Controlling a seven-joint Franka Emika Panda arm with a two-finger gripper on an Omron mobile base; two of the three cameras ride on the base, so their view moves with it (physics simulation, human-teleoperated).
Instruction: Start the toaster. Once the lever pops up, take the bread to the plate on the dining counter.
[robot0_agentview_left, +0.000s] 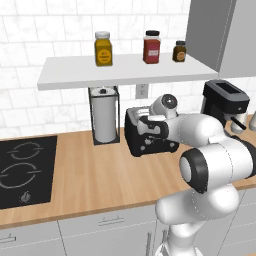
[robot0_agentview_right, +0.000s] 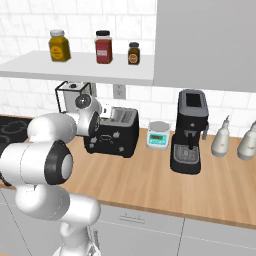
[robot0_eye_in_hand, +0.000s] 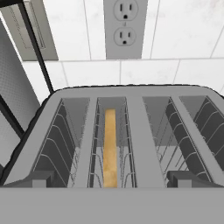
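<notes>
The black toaster stands on the wood worktop by the tiled wall, also seen in the right base view. My gripper hovers just above its top, and the hand hides part of it. In the hand view I look down into the toaster's slots. The bread stands on edge, sunk in the second slot from the left. The two fingertips of my gripper sit wide apart at the toaster's near edge, open and holding nothing. The plate and the dining counter are out of view.
A paper towel holder stands left of the toaster and a cooktop lies further left. To the right are a small scale, a tall black coffee machine and two bottles. A shelf with jars hangs overhead.
</notes>
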